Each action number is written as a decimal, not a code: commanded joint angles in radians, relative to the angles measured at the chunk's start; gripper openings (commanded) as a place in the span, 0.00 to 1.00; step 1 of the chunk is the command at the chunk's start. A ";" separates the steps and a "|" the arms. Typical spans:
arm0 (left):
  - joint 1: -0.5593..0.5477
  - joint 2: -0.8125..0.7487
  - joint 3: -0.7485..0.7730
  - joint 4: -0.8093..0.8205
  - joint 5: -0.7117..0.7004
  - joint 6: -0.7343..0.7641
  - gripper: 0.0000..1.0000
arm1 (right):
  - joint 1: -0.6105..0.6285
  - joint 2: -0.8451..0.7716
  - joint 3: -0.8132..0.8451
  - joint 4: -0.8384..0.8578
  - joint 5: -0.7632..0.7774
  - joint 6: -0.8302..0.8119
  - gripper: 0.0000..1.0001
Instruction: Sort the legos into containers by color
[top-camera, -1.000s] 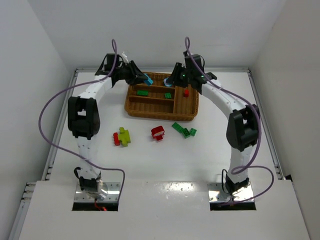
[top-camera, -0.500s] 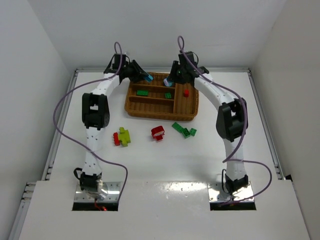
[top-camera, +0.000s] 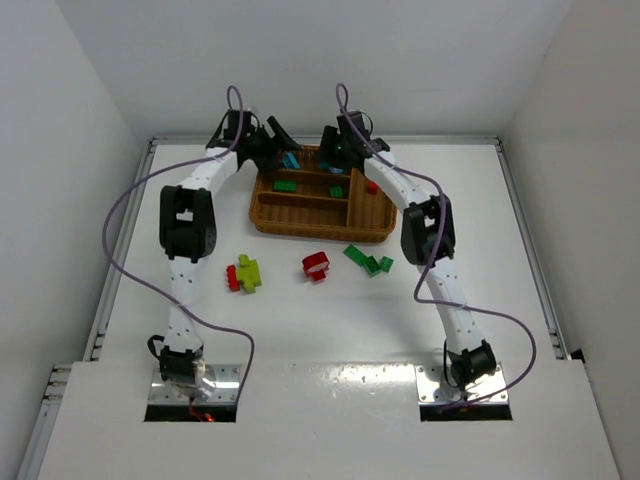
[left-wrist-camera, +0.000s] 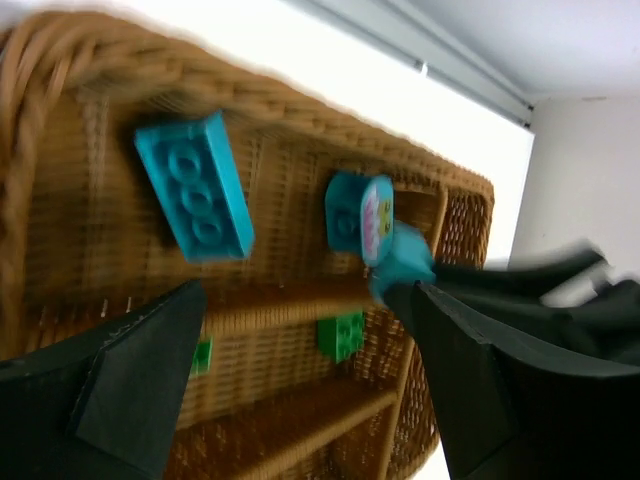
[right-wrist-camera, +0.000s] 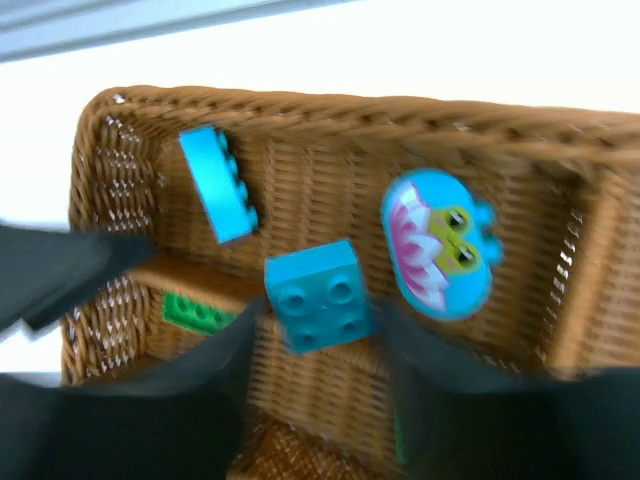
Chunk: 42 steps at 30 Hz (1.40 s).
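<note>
Left wrist: our left gripper (left-wrist-camera: 305, 290) is spread. The long blue brick (left-wrist-camera: 195, 185) lies just ahead of it in the wicker tray's (left-wrist-camera: 60, 60) far slot.

Right wrist: our right gripper (right-wrist-camera: 318, 318) lets go of a square blue brick (right-wrist-camera: 320, 295) beside the face piece (right-wrist-camera: 440, 245). We release low.

From above: both grippers crowd together, with the back wall (top-camera: 300, 60) close beyond them and open worktop (top-camera: 480, 250) behind.

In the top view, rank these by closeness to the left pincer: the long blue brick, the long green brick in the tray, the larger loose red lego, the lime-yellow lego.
1. long blue brick, far slot of the tray, beside the left pincer.
2. long green brick, next slot toward the arm bases.
3. larger loose red lego and lime-yellow lego, on the table: too close to call.
</note>
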<state>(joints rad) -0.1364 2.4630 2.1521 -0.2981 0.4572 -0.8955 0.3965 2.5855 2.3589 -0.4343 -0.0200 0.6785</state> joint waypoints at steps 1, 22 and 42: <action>-0.006 -0.194 -0.102 0.010 -0.030 0.015 0.90 | 0.008 0.038 0.130 0.068 -0.011 0.027 0.61; -0.077 -0.588 -0.376 -0.121 -0.245 0.211 0.93 | 0.008 -1.052 -1.025 -0.023 0.305 0.013 0.68; -0.180 -0.716 -0.584 -0.130 -0.319 0.250 0.90 | 0.008 -1.035 -1.409 -0.047 0.216 0.013 0.69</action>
<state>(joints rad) -0.3080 1.7962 1.5772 -0.4408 0.1486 -0.6621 0.4019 1.5223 0.9043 -0.4984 0.2039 0.7139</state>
